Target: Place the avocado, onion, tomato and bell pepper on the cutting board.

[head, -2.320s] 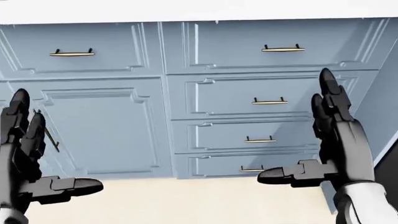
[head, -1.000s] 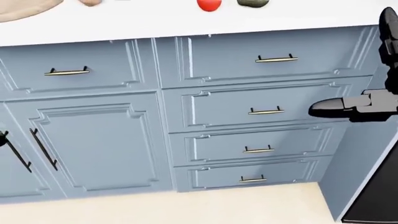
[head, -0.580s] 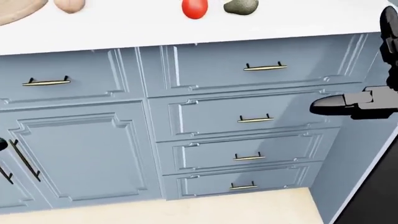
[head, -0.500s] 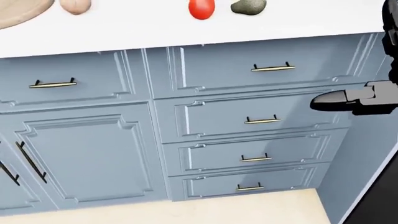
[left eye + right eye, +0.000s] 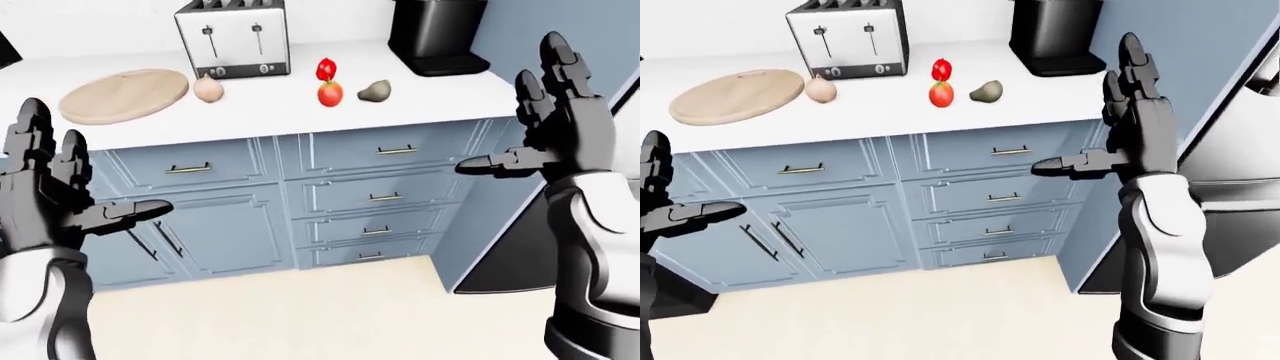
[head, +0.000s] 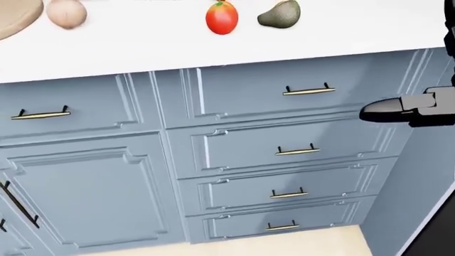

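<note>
Hands: left hand [image 5: 45, 199] and right hand [image 5: 555, 124] raised nearest the cameras, fingers spread, thumbs out, holding nothing, well short of the counter.
Cabinets: blue drawer fronts [image 6: 284, 133] filling most of the head view, below the white counter [image 5: 260, 112].
Just changed: head view tilted upward over the last seconds; counter edge, then produce, come down in its top strip; a camera shift, not motion of the things.
Cutting board: round wooden cutting board [image 5: 125, 94] at counter left, bare.
Onion: onion [image 5: 207, 89] just beside the board's right rim.
Tomato, pepper, avocado: tomato [image 5: 330, 94] mid-counter, red bell pepper [image 5: 326, 69] just behind it, avocado [image 5: 375, 91] near its right.
Farther: toaster [image 5: 232, 37] and a black appliance [image 5: 436, 34] by the wall.
Meaning: approach only; all four pieces off the board, nothing grasped, likely a step closer needed.
</note>
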### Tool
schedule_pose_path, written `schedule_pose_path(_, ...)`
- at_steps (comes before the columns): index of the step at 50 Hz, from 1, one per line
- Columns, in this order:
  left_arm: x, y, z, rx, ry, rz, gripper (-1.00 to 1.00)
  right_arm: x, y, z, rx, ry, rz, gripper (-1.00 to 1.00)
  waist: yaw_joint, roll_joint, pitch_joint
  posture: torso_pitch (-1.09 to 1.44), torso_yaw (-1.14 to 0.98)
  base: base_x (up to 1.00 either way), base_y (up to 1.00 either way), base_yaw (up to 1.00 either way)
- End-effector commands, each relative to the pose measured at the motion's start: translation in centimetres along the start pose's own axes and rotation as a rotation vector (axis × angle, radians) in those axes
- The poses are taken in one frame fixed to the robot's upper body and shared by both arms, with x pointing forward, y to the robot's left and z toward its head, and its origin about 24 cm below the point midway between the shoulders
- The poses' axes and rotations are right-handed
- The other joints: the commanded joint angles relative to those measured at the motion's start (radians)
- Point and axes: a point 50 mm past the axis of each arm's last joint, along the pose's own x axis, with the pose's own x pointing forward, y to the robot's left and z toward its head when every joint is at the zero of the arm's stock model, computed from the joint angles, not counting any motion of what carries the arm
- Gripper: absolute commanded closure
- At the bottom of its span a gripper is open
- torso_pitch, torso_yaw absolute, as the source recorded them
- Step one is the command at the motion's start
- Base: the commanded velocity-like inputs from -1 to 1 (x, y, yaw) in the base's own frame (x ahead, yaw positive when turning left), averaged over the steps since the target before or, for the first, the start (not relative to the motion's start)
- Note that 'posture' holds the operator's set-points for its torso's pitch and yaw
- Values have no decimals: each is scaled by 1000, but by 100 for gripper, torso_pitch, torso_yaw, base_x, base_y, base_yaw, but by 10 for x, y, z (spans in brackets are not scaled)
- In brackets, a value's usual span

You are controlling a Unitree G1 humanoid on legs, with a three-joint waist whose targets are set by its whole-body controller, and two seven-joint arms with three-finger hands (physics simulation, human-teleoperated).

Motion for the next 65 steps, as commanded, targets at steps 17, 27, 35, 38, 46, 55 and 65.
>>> schedule_pose_path(17, 1, 2, 17, 18, -80, 5, -100, 2, -1, 18, -14, -85, 2, -100, 13, -88, -26, 0, 0, 14, 0, 0)
schedule_pose_path(27, 1, 4, 18, 18, -81, 7, -100, 3, -4, 17, -20, -86, -8, -100, 0, 30, -24, 0, 0, 14, 0, 0)
schedule_pose_path(35, 0, 4, 18, 19, -83, 7, -100, 2, -4, 19, -21, -91, -10, -100, 17, -4, -25, 0, 0, 14, 0, 0)
schedule_pose_path(38, 0, 3, 19, 18, -84, 6, -100, 3, -4, 20, -22, -92, -9, -100, 21, -43, -20, 0, 0, 14, 0, 0)
schedule_pose_path(46, 0, 3, 21, 18, -85, 3, -100, 4, -4, 23, -24, -96, -5, -100, 10, -76, -31, 0, 0, 14, 0, 0)
schedule_pose_path(55, -1, 5, 22, 19, -88, 8, -100, 3, -4, 25, -24, -99, -4, -100, 9, 25, -26, 0, 0, 14, 0, 0)
schedule_pose_path(65, -1, 7, 23, 21, -90, 10, -100, 2, -2, 25, -25, -101, -1, -100, 22, -69, -23, 0, 0, 14, 0, 0)
